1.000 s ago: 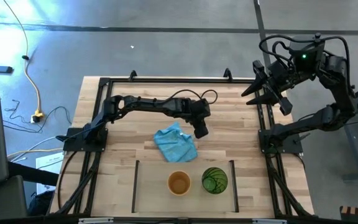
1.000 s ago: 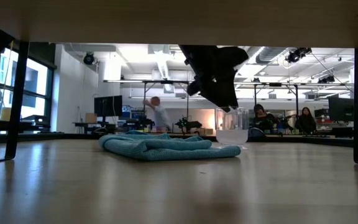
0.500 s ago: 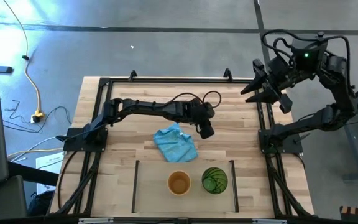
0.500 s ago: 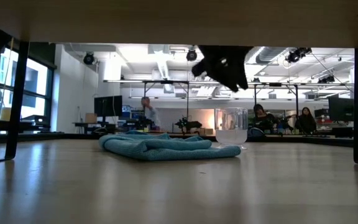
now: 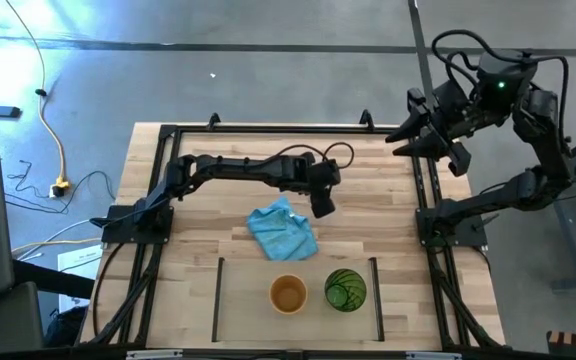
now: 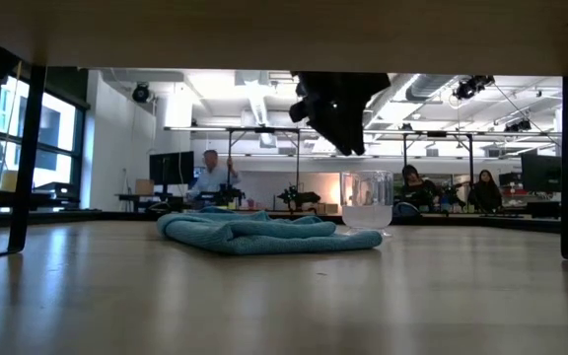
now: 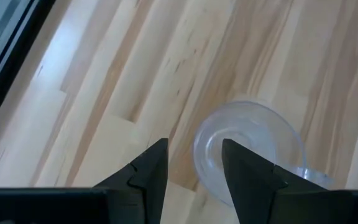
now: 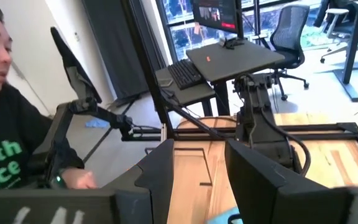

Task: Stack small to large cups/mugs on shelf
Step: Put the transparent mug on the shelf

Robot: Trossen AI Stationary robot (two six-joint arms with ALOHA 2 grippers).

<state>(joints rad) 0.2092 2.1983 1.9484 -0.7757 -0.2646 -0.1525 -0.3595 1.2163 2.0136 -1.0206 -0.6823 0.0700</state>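
Observation:
The small clear glass (image 7: 248, 151) (image 6: 367, 202) stands upright on the wood, just beyond the light-blue cloth (image 5: 283, 232). My left gripper (image 5: 320, 205) (image 7: 194, 163) hangs open above the glass, clear of its rim and slanting down. The glass shows past its fingers, partly behind one of them. The orange cup (image 5: 288, 294) and the green tumbler (image 5: 345, 290) stand side by side, mouths up, inside the shelf (image 5: 243, 300) outlined near the table's front. My right gripper (image 5: 423, 140) (image 8: 201, 168) is open and raised high over the table's far right edge.
A black metal frame (image 5: 268, 128) borders the table. The crumpled cloth (image 6: 264, 235) lies between the glass and the shelf. A person (image 8: 5, 124) sits close by at the table's side, and more people (image 6: 210, 177) are in the room behind.
My left gripper has risen a little from the level of the glass's rim, swung slightly sideways and tipped, with its fingers as wide apart as before. The glass has stayed put. My right gripper has rolled a little at the wrist.

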